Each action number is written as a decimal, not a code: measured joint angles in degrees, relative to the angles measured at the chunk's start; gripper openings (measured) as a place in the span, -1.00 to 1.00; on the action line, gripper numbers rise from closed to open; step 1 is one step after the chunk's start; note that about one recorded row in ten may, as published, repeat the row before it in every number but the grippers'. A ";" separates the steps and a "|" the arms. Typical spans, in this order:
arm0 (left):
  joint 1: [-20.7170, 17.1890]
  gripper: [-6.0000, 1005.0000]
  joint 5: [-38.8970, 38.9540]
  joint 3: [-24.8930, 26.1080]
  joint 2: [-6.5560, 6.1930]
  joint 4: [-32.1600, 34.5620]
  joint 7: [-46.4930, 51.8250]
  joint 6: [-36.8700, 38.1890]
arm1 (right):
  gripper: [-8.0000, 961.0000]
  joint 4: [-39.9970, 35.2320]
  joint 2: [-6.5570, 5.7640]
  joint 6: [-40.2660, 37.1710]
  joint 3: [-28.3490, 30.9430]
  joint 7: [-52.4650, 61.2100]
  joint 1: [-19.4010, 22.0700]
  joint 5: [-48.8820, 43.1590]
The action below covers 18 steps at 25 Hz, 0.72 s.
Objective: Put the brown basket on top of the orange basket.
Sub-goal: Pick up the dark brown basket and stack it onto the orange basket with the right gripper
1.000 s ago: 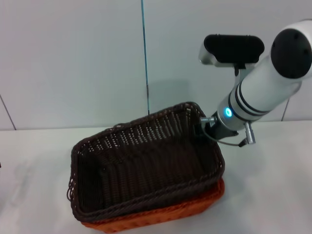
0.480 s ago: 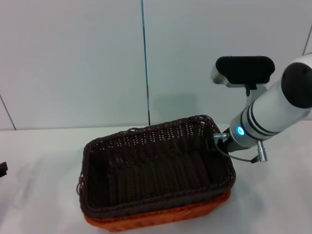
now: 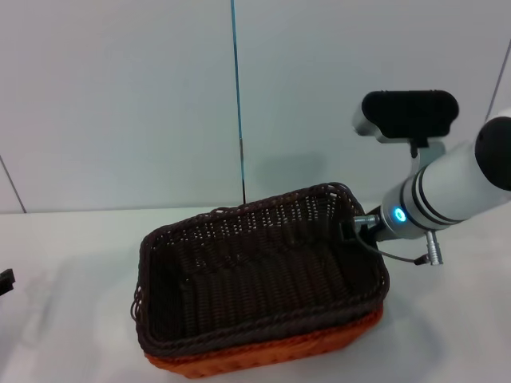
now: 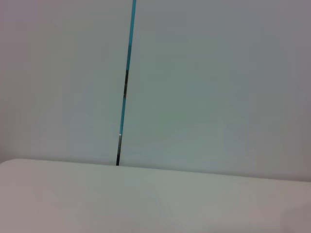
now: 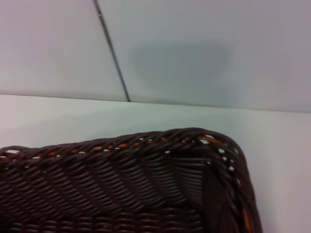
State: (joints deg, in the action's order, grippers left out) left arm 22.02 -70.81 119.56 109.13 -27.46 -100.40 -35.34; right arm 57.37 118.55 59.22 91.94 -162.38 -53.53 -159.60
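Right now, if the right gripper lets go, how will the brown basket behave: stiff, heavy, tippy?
The brown basket is probably stiff and light: open woven walls hold their shape. Likely stable, since it sits nested in the orange basket. The right gripper is at its far right corner.

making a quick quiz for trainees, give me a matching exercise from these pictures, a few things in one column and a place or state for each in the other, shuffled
Things:
1. brown basket
2. orange basket
3. right pincer
4. table
5. left pincer

Places or states:
A. underneath, only its lower edge showing
B. at the brown basket's far right corner
C. nested on top, nothing inside it
D. white surface under both baskets
E. at the head view's left edge, away from the baskets

Pairs: 1-C, 2-A, 3-B, 4-D, 5-E
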 joint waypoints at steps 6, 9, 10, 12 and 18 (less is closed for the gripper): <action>-0.11 0.86 0.31 0.11 0.07 -0.30 0.03 0.01 | -0.47 6.32 -0.28 1.64 -4.51 -0.05 1.23 -1.19; -0.24 0.86 0.38 0.54 0.20 -0.63 0.03 0.01 | -0.22 7.32 -0.15 2.57 -4.37 -0.04 1.48 -2.09; -0.29 0.86 0.39 0.70 0.22 -0.64 0.03 0.01 | -0.12 7.53 -0.16 3.08 -4.20 -0.03 1.54 -2.10; -0.45 0.86 0.40 0.95 0.21 -0.65 0.03 0.01 | 0.06 8.17 -0.24 4.24 -4.01 -0.02 1.68 -1.95; -0.61 0.86 0.10 2.34 0.21 -0.78 0.03 0.01 | 0.49 10.41 -0.43 6.02 -3.95 0.01 2.46 -2.30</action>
State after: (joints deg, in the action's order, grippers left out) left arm 21.41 -70.71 121.90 109.34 -28.24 -100.37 -35.33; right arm 67.77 118.12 65.24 87.99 -162.37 -51.07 -161.89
